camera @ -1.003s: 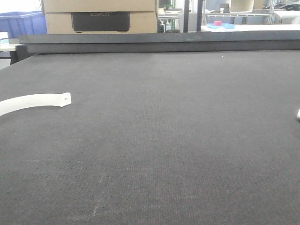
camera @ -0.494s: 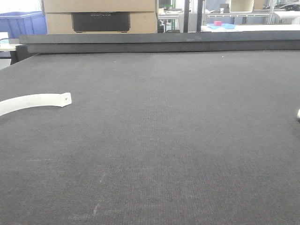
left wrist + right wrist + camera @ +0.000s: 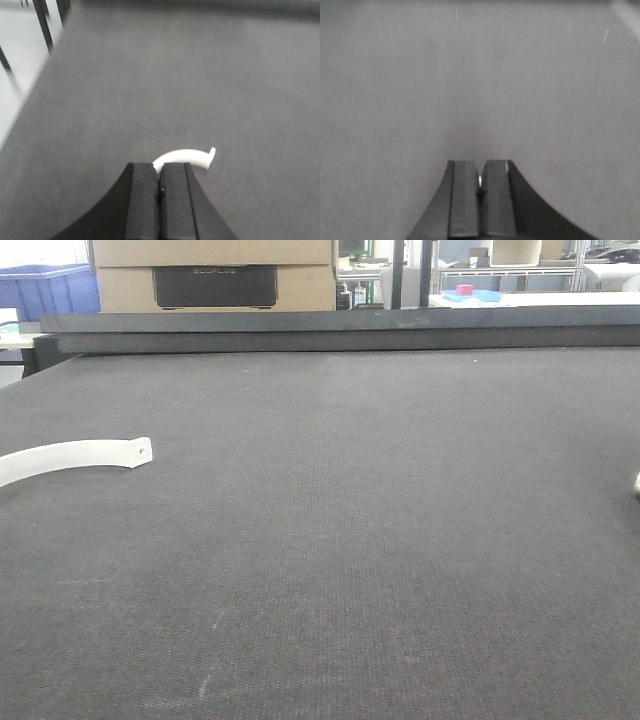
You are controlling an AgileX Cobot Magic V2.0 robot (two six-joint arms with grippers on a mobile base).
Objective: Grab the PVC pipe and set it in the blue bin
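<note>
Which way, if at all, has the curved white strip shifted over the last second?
No. The curved white strip has not shifted: its holed end still lines up below the left end of the dark panel on the cardboard box.

The cardboard box [image 3: 120, 288] bears a dark panel [image 3: 214, 286] with unreadable lettering.

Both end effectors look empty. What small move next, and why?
Probably a small search sweep of the right end effector toward its right. Both it and the left end effector are shut on nothing, no PVC pipe shows, the left faces only the flat curved strip, and a pale sliver sits at the front view's right edge.
</note>
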